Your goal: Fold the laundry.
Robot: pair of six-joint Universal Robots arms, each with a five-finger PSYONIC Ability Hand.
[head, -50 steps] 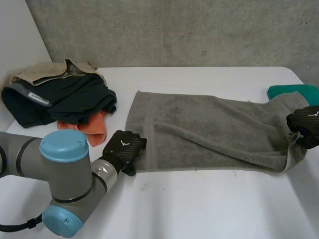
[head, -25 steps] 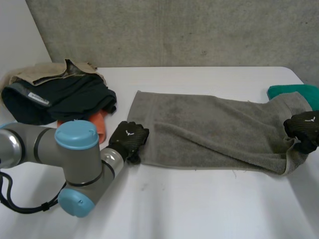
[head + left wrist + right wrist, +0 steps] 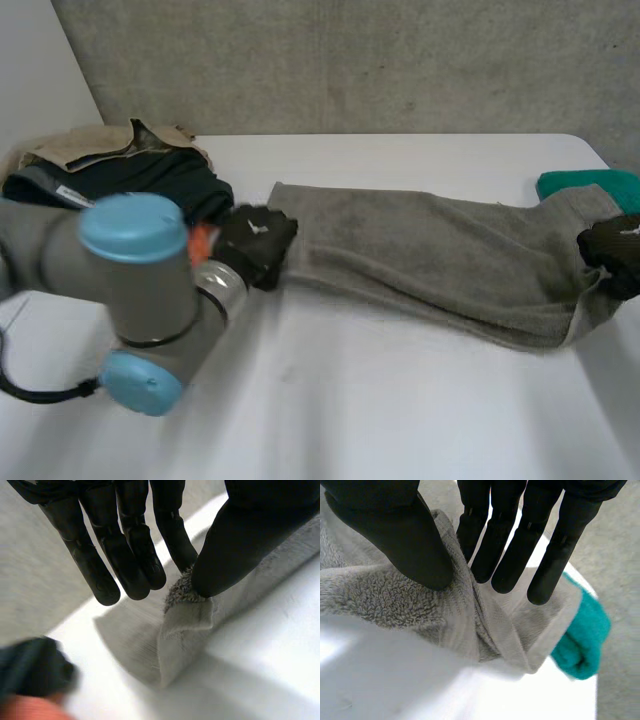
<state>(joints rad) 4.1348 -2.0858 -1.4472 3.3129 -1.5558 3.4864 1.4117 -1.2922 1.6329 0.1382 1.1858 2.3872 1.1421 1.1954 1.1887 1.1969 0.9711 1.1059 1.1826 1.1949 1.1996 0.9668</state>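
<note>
Left hand [image 3: 255, 238] pinches one end corner of the grey towel [image 3: 420, 250] between thumb and straight fingers; right hand [image 3: 612, 250] pinches the opposite end likewise, with cloth bunched at its thumb. The towel lies stretched across the white table [image 3: 380, 400] between them. Thick, soft terry: expect sag and drag, no stiffness. Grip at the corners, on the flatter hem band, to keep edges aligned.
</note>
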